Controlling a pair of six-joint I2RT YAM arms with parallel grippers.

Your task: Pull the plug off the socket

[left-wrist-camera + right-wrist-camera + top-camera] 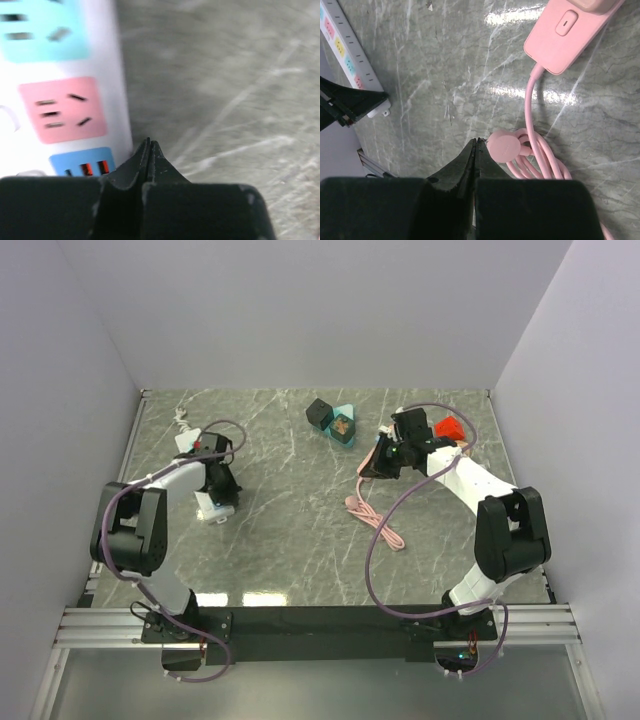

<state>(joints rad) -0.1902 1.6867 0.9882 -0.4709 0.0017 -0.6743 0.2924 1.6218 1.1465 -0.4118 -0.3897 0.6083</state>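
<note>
A round pink plug (504,147) lies on a coil of pink cable (540,165) on the marble table, not in any socket. The cable runs to a pink power strip (565,30) at the top right of the right wrist view. My right gripper (475,142) is shut and empty, its tips well above and behind the plug. A white power strip (70,105) with coloured outlets lies at the left. My left gripper (150,143) is shut and empty at the strip's right edge, by its blue USB panel. In the top view, the left gripper (221,497), right gripper (373,471) and pink cable (378,523) all show.
A black block (320,413), a teal block (343,425) and a red block (449,427) sit at the back of the table. The white strip also shows in the right wrist view (345,55). Grey walls enclose the table on three sides.
</note>
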